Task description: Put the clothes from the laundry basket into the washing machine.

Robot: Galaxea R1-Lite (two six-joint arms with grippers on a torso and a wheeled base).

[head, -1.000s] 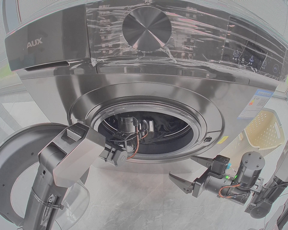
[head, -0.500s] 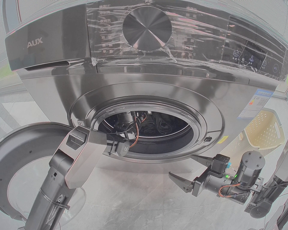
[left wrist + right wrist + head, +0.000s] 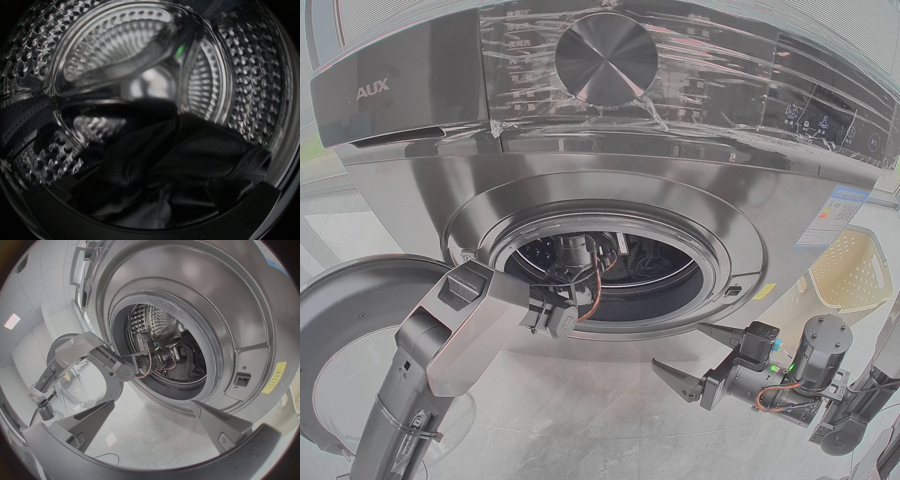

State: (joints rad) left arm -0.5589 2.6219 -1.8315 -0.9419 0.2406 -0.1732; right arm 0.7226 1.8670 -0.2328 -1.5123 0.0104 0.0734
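The washing machine (image 3: 612,162) stands with its round door (image 3: 350,325) swung open to the left. My left arm's wrist (image 3: 575,250) is inside the drum opening, and my left gripper (image 3: 176,354) is in the drum, just above the laundry. Dark clothes (image 3: 187,150) lie heaped on the drum's bottom and show past the arm as dark clothes (image 3: 192,365) in the right wrist view. My right gripper (image 3: 679,347) hangs open and holds nothing, in front of the machine below the opening's right side. The cream laundry basket (image 3: 850,269) stands to the machine's right.
The open glass door (image 3: 81,383) takes up the space at the left, beside my left arm. Pale grey floor (image 3: 581,406) lies in front of the machine. The door latch socket (image 3: 732,290) sits at the right of the opening's rim.
My left arm's wrist has shifted within the drum opening, first a little left, then back to the right and lower. The right arm has kept still.
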